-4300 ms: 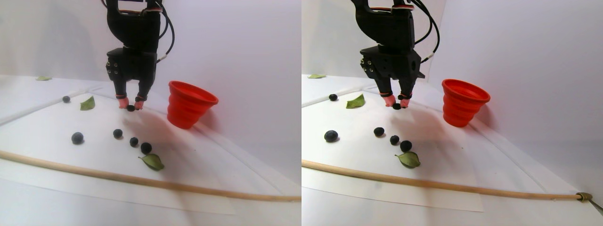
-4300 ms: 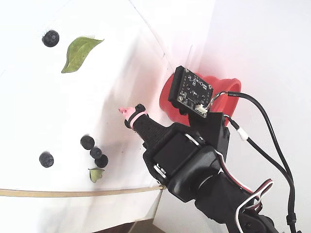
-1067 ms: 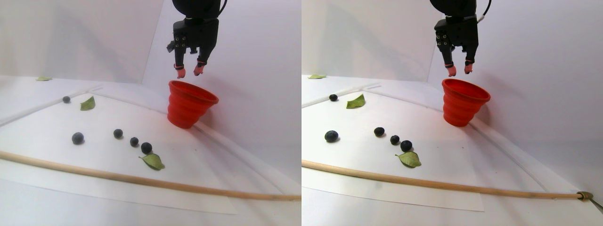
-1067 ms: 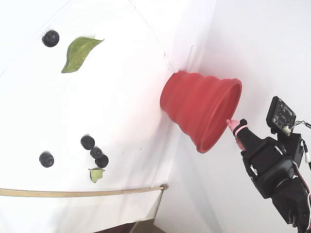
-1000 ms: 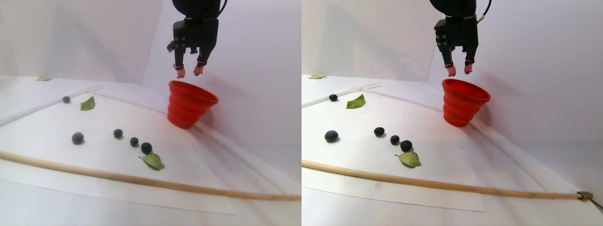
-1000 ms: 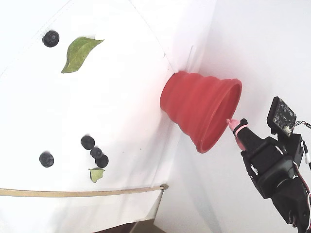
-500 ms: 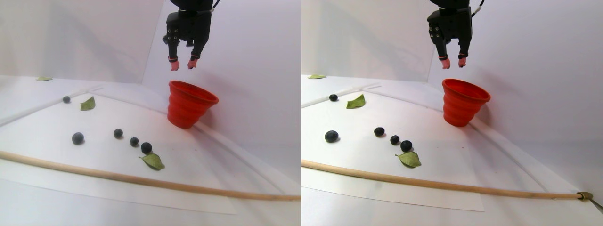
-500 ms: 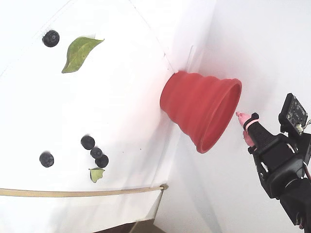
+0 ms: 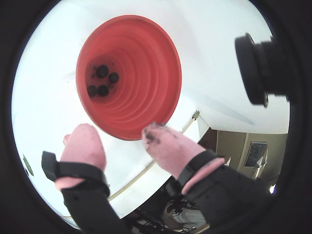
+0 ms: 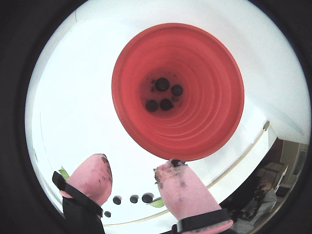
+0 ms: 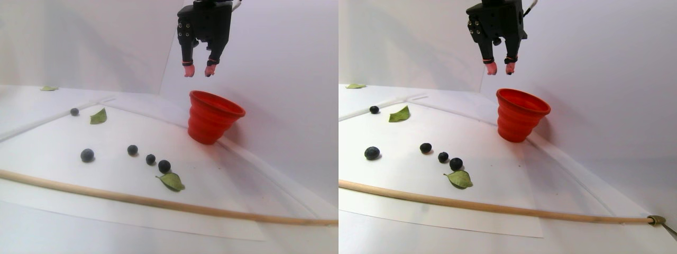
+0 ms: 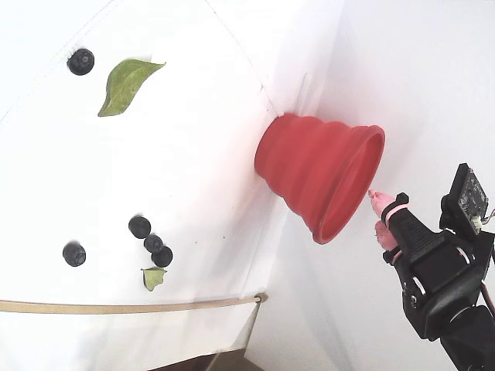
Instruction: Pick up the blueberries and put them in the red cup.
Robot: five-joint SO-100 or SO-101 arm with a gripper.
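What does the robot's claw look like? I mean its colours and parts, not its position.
The claw has a black body with two fingers wrapped in soft pink covers, each held on by a black band. The pink tips carry dark stains. The fixed view shows a small circuit board and thin wires on the black body.

Claw (image 9: 119, 134) hangs open over the cup (image 9: 146, 87), pink fingertips (image 9: 163, 144) empty; four blueberries (image 9: 102, 80) sit at the bottom.

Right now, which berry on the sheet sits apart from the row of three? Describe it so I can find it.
Start at the red cup, then follow the white sheet towards the stick. Left of the row of three berries in the stereo pair lies a lone berry, no leaf beside it.
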